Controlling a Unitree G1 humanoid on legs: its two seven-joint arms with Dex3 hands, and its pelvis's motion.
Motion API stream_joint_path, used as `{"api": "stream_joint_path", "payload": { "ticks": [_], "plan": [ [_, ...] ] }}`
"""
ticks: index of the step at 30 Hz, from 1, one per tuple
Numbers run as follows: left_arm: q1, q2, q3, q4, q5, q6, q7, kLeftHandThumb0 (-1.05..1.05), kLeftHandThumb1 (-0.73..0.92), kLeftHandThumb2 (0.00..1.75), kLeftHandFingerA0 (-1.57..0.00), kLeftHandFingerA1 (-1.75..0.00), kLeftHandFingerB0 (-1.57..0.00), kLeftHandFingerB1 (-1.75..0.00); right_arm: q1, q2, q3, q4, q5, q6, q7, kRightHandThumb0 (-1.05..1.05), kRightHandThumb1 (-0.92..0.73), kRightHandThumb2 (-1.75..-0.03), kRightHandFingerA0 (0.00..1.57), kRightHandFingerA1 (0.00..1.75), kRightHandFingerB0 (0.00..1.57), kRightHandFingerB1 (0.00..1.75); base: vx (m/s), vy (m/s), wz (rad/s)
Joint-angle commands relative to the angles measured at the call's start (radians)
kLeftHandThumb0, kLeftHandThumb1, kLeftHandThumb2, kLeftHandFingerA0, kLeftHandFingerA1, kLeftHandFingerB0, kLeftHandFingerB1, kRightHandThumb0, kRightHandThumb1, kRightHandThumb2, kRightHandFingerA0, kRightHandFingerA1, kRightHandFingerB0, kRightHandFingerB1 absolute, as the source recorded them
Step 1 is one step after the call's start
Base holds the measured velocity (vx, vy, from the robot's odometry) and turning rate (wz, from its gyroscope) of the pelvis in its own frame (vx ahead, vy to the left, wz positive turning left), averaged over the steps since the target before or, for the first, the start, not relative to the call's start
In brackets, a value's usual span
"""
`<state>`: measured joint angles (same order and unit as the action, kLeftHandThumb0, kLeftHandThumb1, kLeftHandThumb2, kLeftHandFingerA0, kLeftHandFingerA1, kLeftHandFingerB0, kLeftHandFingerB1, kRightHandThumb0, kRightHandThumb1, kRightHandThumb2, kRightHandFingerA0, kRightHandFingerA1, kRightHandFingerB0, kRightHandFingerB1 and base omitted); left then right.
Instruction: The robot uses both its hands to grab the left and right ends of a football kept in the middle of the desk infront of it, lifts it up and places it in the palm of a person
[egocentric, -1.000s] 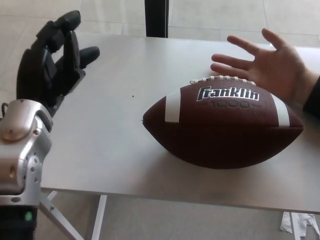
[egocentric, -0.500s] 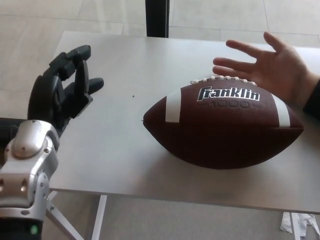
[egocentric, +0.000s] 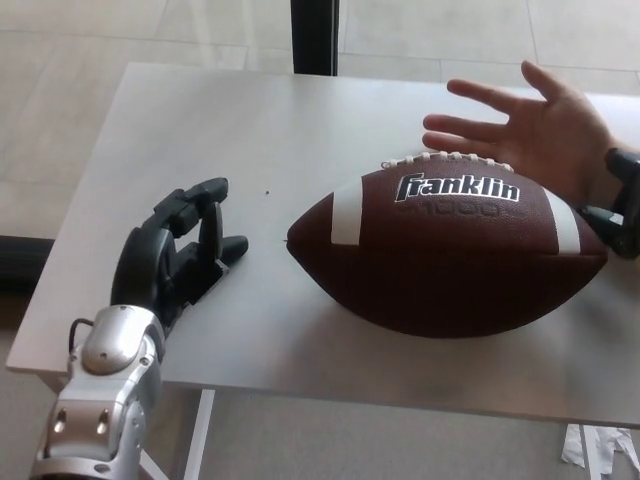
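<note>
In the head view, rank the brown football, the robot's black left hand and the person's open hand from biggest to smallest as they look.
1. Brown football, clearly largest.
2 and 3. Robot's black left hand and person's open hand look about alike; the robot's sits nearer the camera, so I won't rank them.

Football (egocentric: 447, 250) on desk (egocentric: 240, 120), left hand (egocentric: 175, 260) open beside it.

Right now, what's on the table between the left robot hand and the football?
In the head view, nothing but bare table lies between the left robot hand and the football, apart from a tiny dark speck farther back.
</note>
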<state>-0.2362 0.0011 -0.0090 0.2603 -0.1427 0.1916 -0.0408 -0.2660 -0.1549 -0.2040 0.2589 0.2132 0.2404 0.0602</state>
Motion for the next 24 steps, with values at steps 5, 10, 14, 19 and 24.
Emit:
{"api": "stream_joint_path", "payload": {
  "ticks": [5,10,14,19,24],
  "plan": [
    [0.002,-0.016,-0.004,0.089,0.036,-0.057,0.011,-0.95,0.91,0.83,-0.32,-0.54,-0.21,-0.36,0.04,0.02,0.003,0.026,-0.052,-0.069,-0.045,-0.93,-0.92,-0.77,0.55,0.5,0.38,0.33,0.0,0.0,0.0],
    [-0.006,-0.016,-0.004,0.11,0.047,-0.07,0.024,-0.98,0.88,0.9,-0.34,-0.56,-0.22,-0.38,0.049,0.021,-0.005,0.043,-0.053,-0.094,-0.042,-0.93,-0.92,-0.77,0.52,0.52,0.41,0.36,0.0,0.0,0.0],
    [-0.007,-0.025,0.0,0.115,0.053,-0.071,0.039,-0.96,0.92,0.81,-0.39,-0.54,-0.28,-0.38,0.056,0.026,-0.009,0.008,-0.057,-0.085,-0.055,-0.93,-0.92,-0.76,0.56,0.51,0.39,0.34,0.0,0.0,0.0],
    [0.002,-0.038,0.004,0.104,0.037,-0.056,0.03,-0.95,0.92,0.83,-0.38,-0.57,-0.26,-0.38,0.056,0.039,-0.008,-0.048,-0.056,-0.085,-0.056,-1.0,-0.91,-0.78,0.53,0.48,0.38,0.34,0.0,0.0,0.0],
    [-0.015,-0.065,0.02,0.101,0.016,-0.023,0.038,-1.01,0.92,0.85,-0.39,-0.6,-0.23,-0.36,0.039,0.063,-0.013,-0.124,-0.045,-0.055,-0.078,-1.03,-0.92,-0.77,0.56,0.49,0.38,0.33,0.0,0.0,0.0]
  ]
}}
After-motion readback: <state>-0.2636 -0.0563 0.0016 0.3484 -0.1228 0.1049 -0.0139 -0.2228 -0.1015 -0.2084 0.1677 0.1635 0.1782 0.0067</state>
